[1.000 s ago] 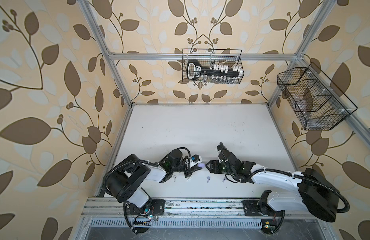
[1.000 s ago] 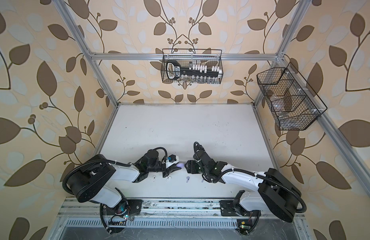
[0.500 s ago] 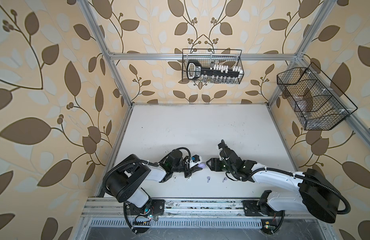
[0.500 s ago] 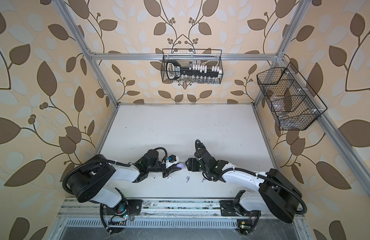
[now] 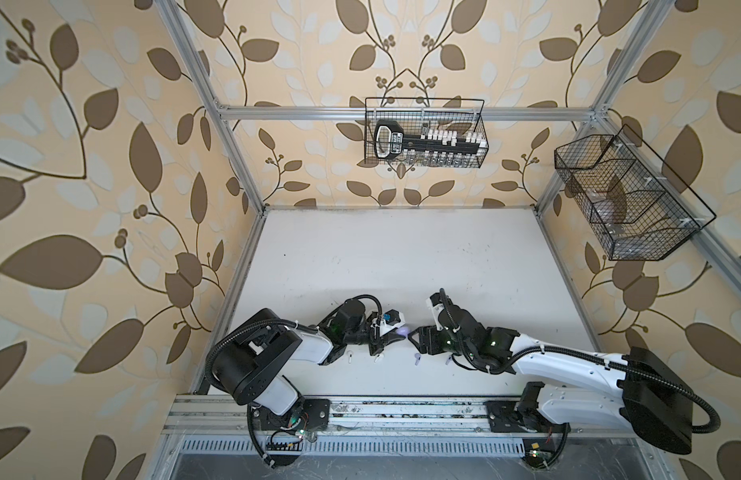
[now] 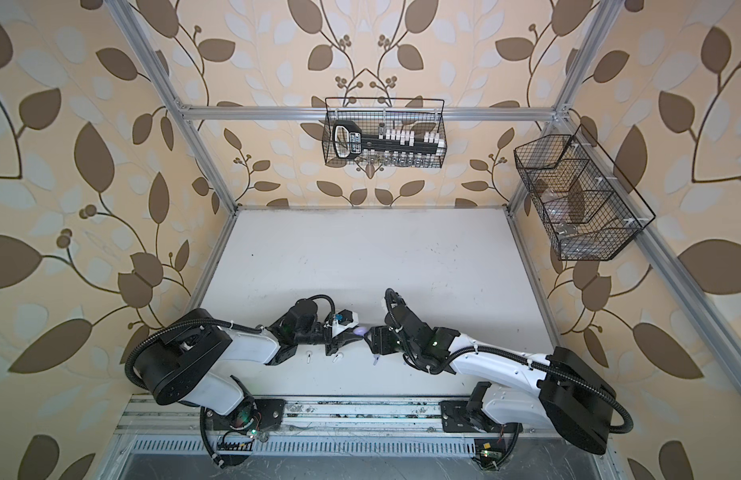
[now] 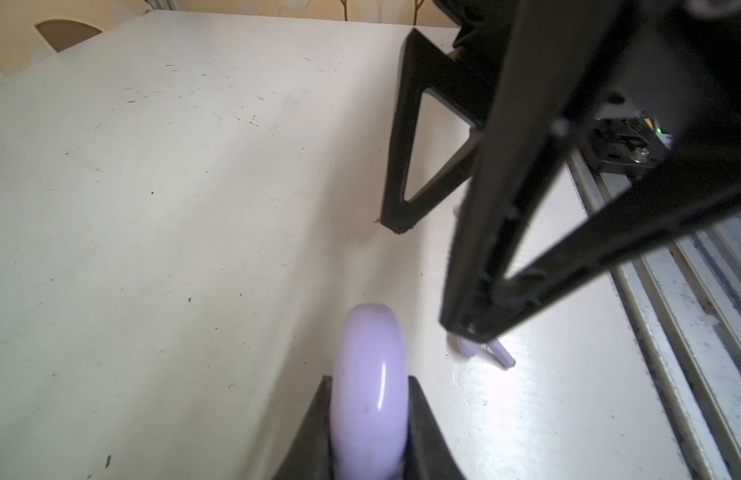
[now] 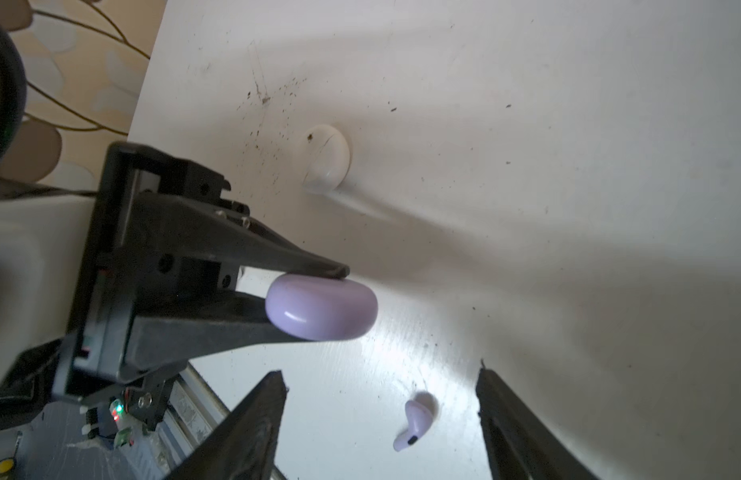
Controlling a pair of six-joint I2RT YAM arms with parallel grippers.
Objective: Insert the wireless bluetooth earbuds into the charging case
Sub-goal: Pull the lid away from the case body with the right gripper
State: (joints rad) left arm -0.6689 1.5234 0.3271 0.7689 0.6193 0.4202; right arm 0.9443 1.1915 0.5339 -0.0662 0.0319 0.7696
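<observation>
My left gripper (image 7: 368, 380) is shut on a closed, rounded lavender charging case (image 7: 368, 386), held just above the table; the case (image 5: 403, 331) also shows in both top views. My right gripper (image 8: 381, 382) faces it, open, with its fingers either side of a lavender earbud (image 8: 416, 419) that lies on the table, touching neither. In the left wrist view that earbud (image 7: 501, 356) peeks out under a right finger (image 7: 505, 249). Two white earbuds (image 5: 350, 355) (image 5: 378, 358) lie below my left gripper (image 5: 397, 334). A second lavender earbud (image 5: 447, 360) lies under my right wrist.
A closed white round case (image 8: 327, 160) sits on the table beyond the lavender one. The table's front rail (image 5: 402, 409) runs close in front of the earbuds. Two wire baskets (image 5: 424, 133) (image 5: 626, 199) hang on the back and right walls.
My right gripper has shifted slightly beside the lavender case and its jaws have widened a little. My left gripper and the case have stayed still.
</observation>
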